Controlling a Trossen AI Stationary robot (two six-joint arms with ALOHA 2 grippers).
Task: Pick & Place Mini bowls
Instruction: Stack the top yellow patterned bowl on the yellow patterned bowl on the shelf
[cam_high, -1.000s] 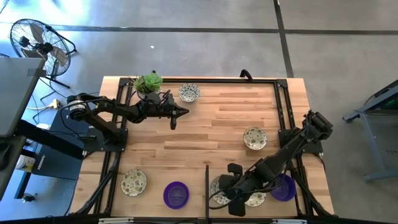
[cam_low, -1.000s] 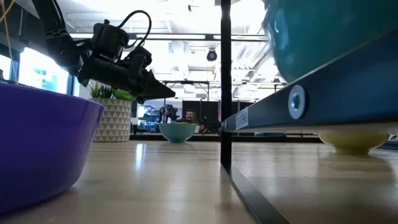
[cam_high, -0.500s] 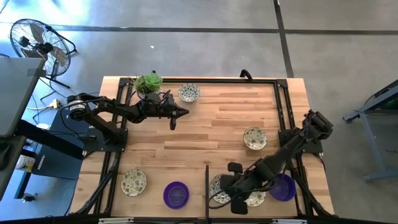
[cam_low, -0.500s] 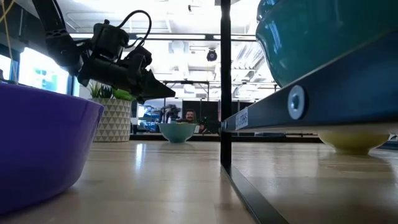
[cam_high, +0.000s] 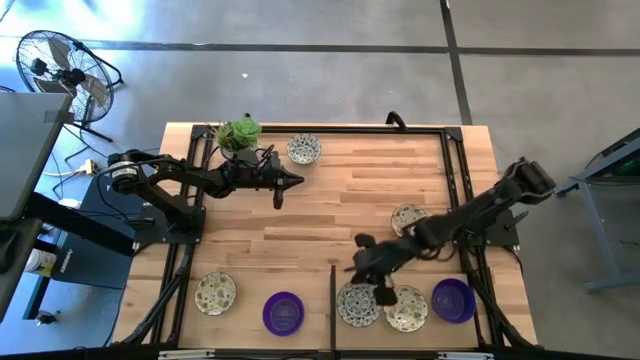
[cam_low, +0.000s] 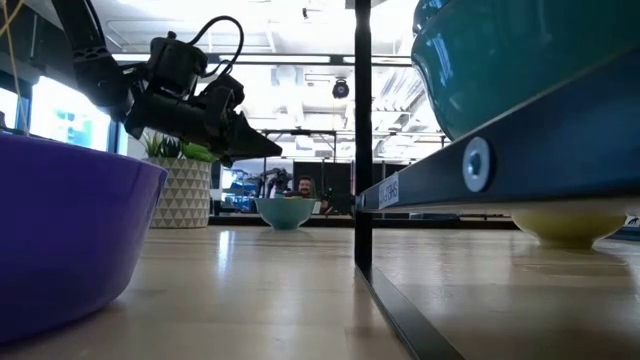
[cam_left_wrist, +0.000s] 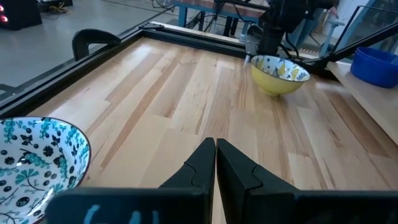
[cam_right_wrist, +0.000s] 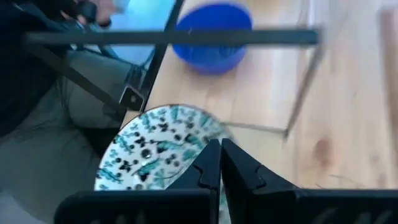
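The right gripper, previously over the two patterned bowls at the table's front edge, has drawn back toward the table's middle. The patterned bowl and its neighbour now lie only partly covered, beside the purple bowl, itself unobscured.

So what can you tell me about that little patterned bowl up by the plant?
The patterned bowl is small, round and shallow, glossy like glazed ceramic: white inside with a dense teal leaf-and-flower print. It stands upright and empty on the wooden table, near the far edge, just right of the plant. Nothing touches it. The left tool hangs above the table close by, fingers shut, holding nothing.
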